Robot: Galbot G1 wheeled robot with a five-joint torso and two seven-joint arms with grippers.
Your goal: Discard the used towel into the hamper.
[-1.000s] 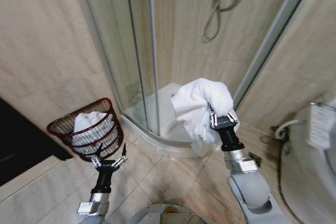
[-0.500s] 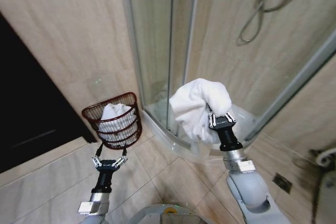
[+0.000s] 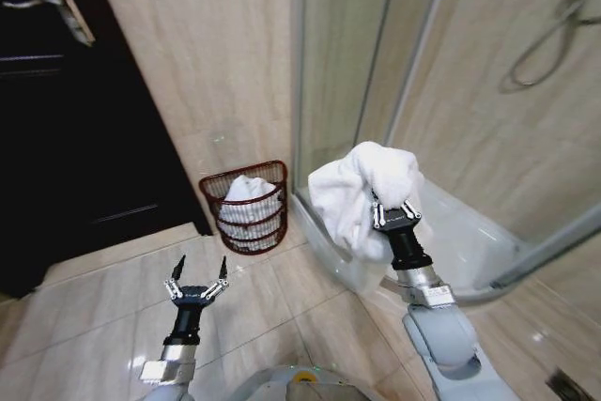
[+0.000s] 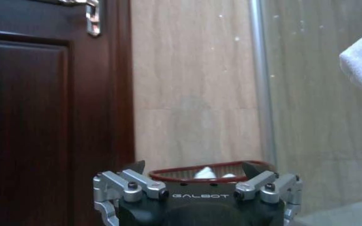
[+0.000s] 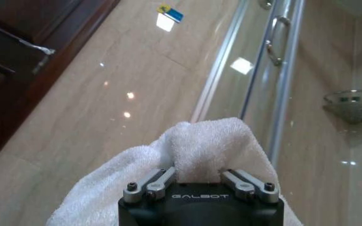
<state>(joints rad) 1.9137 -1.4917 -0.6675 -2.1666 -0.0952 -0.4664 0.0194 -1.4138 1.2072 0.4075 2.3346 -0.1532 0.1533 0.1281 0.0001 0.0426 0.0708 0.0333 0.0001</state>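
**Two grippers, one carrying a towel, hamper ahead by the wall**

Two big surfaces frame everything: a dark wooden door [image 3: 66,119] far out to the left of the left gripper, and a glass shower enclosure [image 3: 376,72] rising behind the right gripper. Between them runs a beige tiled wall [image 3: 225,53].

The white towel [image 3: 362,190] is next in size, bunched and draped over the right gripper [image 3: 394,216], whose fingers are closed into the cloth; it hangs raised above the floor.

The hamper [image 3: 246,206], a dark red-brown wicker basket, stands on the floor against the wall, ahead of and between the two grippers, well apart from the held towel. White cloth already lies inside it.

The left gripper [image 3: 196,282] hovers well above the floor tiles, fingers spread, holding nothing, with the hamper straight beyond it.
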